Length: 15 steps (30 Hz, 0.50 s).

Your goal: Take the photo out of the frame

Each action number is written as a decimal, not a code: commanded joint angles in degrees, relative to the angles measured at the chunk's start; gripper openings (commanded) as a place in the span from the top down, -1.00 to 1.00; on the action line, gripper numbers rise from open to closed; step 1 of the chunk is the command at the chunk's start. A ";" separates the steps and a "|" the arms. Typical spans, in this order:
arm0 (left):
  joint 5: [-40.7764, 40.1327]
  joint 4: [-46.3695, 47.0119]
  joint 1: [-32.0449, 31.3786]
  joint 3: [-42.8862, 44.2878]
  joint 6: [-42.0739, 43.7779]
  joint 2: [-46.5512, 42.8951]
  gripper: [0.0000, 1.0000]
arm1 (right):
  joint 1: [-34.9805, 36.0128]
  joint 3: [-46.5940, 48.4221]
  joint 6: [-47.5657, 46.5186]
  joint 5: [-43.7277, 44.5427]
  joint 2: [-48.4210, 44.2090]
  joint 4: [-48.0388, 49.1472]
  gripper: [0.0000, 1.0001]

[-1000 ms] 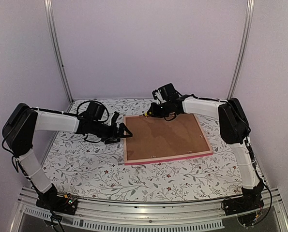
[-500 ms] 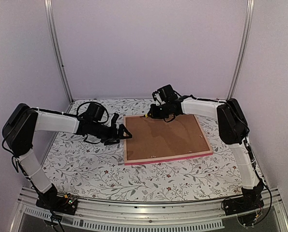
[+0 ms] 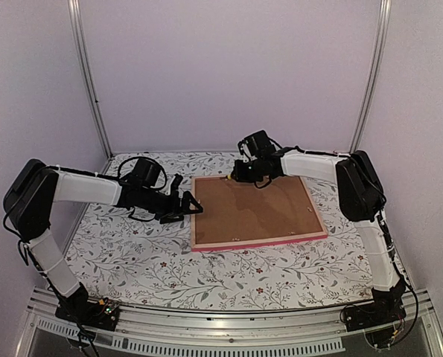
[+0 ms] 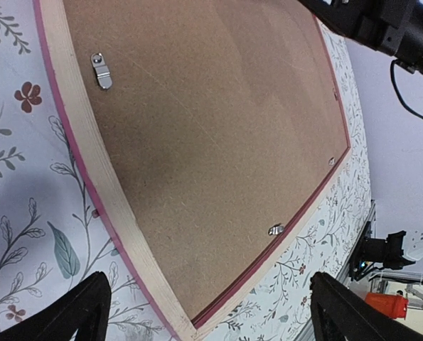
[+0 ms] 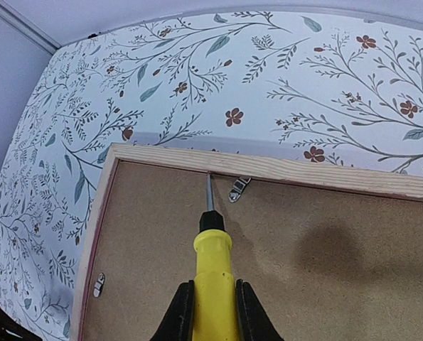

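The frame lies face down on the table, showing its pale wood back and thin pink edge. The brown backing board fills it and the photo is hidden under it. My right gripper is shut on a yellow screwdriver. The screwdriver's tip rests at the seam between the board and the far wooden rail, just left of a metal clip. In the top view the right gripper is at the frame's far edge, left of the middle. My left gripper is open and empty beside the frame's left edge.
Small metal clips sit on the board's edges, and another is on the left rail. The floral tablecloth covers the table. Upright metal posts stand at the back corners, and walls close in on both sides.
My right gripper with the screwdriver has shifted very slightly along the frame's far edge. The left arm looks unchanged, but the frame's left side has shifted slightly toward the back.
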 commanded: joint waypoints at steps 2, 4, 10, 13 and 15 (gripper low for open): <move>-0.02 0.94 0.58 -0.88 -0.02 -1.10 -0.99 | -1.11 -2.45 -0.55 3.86 -3.23 -3.28 1.00; 0.03 0.99 0.61 -1.01 -0.11 -1.08 -0.99 | -1.27 -2.84 -0.50 3.87 -3.73 -3.34 1.00; -0.12 1.04 0.63 -1.11 -0.09 -1.17 -0.99 | -1.46 -3.37 -0.45 7.09 -4.67 -4.54 1.00; -0.06 1.09 0.62 -1.20 -0.18 -1.15 -0.99 | -1.47 -3.66 -0.53 7.26 -5.06 -4.93 1.00; -0.07 1.12 0.63 -1.15 -0.22 -1.13 -0.99 | -1.51 -3.88 -0.58 7.57 -5.40 -5.26 1.00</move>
